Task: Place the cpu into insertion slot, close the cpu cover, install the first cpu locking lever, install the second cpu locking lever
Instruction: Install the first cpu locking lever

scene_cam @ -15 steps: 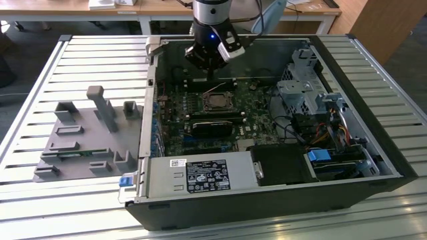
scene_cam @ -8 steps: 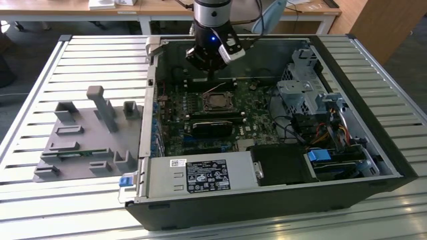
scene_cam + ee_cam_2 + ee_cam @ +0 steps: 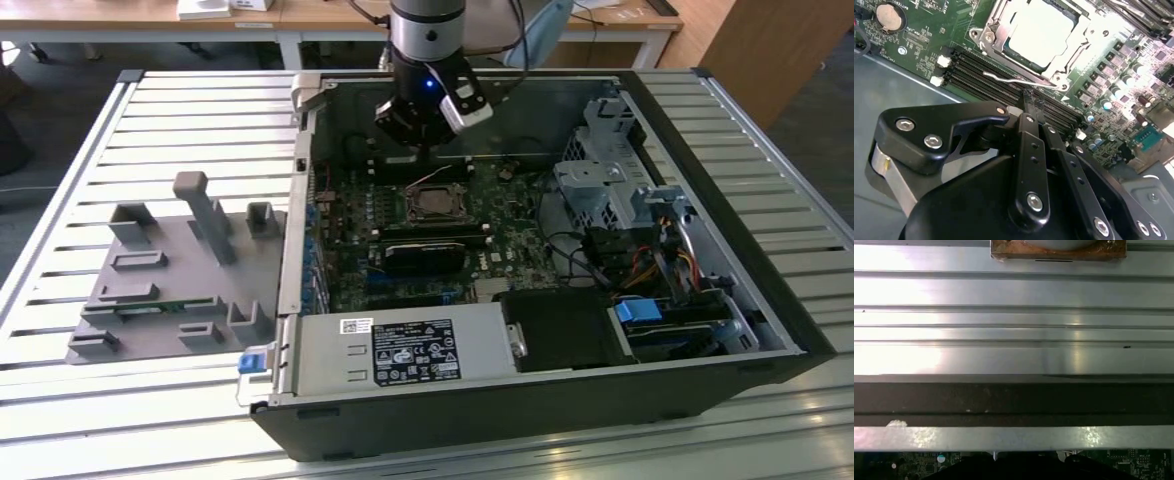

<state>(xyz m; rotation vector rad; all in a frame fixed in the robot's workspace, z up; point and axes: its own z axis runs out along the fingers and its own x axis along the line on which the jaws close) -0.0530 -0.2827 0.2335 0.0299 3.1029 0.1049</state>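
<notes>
The cpu (image 3: 1041,30), with its pale grey metal top, lies in the insertion slot (image 3: 434,203) on the green board. The silvery cpu cover (image 3: 999,40) lies flat around it, framing the chip. A thin wire locking lever (image 3: 1004,78) sticks out along the socket's edge, just ahead of my fingertips. A second wire lever (image 3: 1074,52) runs along the neighbouring side. My gripper (image 3: 1031,102) hovers over the long memory slots beside the socket, fingers shut with nothing between them. In the exterior view the gripper (image 3: 426,160) hangs just behind the socket, inside the case.
The open computer case (image 3: 747,300) lies on a slatted metal table (image 3: 1014,315). A black card (image 3: 427,255), a power supply (image 3: 400,350) and a drive cage (image 3: 601,185) surround the socket. A grey fixture plate (image 3: 174,270) sits at the exterior view's left. A coin battery (image 3: 888,15) is on the board.
</notes>
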